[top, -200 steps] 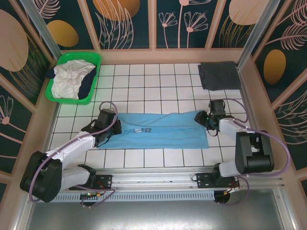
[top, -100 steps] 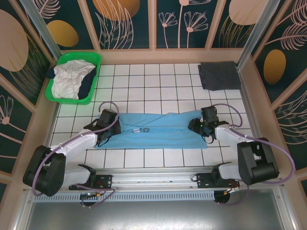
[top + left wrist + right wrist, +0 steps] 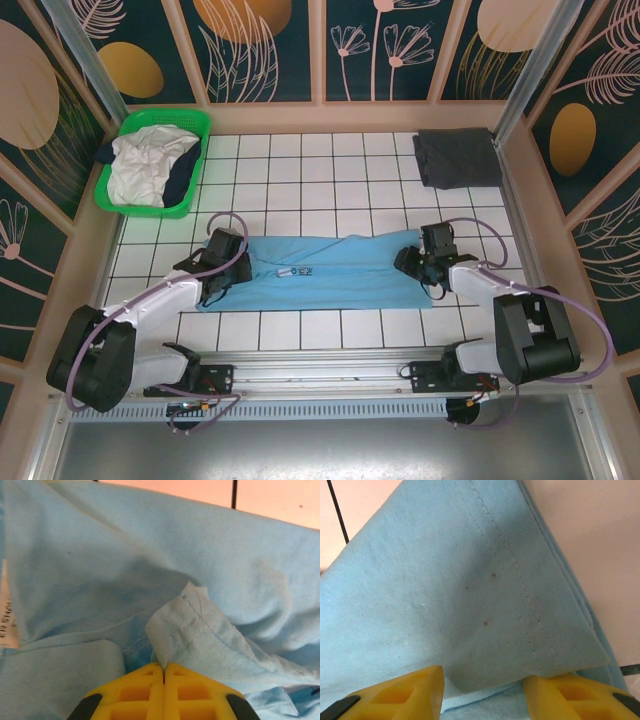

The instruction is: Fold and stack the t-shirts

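Tiled desk (image 3: 340, 190) is bearing light blue t-shirt (image 3: 340, 272), long axis running left-right: left end effector (image 3: 164, 667) is pinching its left end, right end effector (image 3: 482, 680) is straddling its right hem half-open.

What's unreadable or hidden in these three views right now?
- Small chest print on the light blue cloth t-shirt: too small to read, top view.
- White label: cut by the left edge, left wrist view.
- Green plastic basket: the piled white and navy cloth hides what lies beneath; count unknown.
- Folded dark grey t-shirt: top layer hides the rest.
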Robot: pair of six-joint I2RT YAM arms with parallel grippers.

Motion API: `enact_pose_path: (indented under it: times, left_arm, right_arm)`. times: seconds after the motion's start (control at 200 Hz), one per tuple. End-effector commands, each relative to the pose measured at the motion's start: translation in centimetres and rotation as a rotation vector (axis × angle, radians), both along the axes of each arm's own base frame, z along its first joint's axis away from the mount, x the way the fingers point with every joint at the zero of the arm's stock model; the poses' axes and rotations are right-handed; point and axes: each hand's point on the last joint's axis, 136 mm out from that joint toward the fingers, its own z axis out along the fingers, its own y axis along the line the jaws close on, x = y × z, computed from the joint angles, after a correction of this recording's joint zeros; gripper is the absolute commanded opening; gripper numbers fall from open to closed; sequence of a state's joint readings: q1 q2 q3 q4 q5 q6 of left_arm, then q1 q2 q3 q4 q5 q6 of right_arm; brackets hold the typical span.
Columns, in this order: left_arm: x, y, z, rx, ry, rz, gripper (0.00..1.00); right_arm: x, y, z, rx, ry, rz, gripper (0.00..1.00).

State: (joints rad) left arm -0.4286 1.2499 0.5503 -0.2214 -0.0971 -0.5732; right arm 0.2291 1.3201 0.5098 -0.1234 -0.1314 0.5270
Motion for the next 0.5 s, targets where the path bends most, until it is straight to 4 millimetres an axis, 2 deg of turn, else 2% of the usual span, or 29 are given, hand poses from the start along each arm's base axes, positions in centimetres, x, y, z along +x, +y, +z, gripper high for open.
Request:
enact_pose_path:
  times: [0.0, 0.075, 0.16, 0.25, 0.31, 0.405, 0.495]
  left_arm:
    - [-1.2, -0.2, -1.4, 0.003, 0.05, -0.042, 0.0]
    - [-1.5, -0.4, -1.6, -0.012, 0.056, -0.052, 0.14]
    - [-1.5, -1.3, -1.2, -0.064, 0.038, -0.071, 0.22]
    - [-1.2, -1.9, -0.5, -0.104, 0.011, -0.077, 0.24]
    - [-1.1, -2.5, 0.1, -0.144, 0.008, -0.08, 0.33]
    - [-1.0, -3.9, 1.4, -0.219, -0.011, -0.117, 0.33]
    - [-1.0, -3.7, 2.7, -0.229, -0.051, -0.115, 0.3]
  right_arm:
    - [-1.3, -2.0, 0.0, -0.093, 0.066, -0.011, 0.47]
    - [-0.6, -2.5, 1.7, -0.105, 0.037, -0.021, 0.48]
    - [0.3, -1.6, 3.7, -0.053, -0.026, -0.012, 0.48]
    - [1.5, -1.1, 5.8, -0.008, -0.107, -0.026, 0.49]
    - [2.5, -0.5, 6.9, 0.035, -0.163, -0.035, 0.48]
    - [4.2, 2.3, 8.1, 0.121, -0.228, 0.017, 0.48]
    - [5.4, 4.6, 7.5, 0.114, -0.216, 0.071, 0.48]
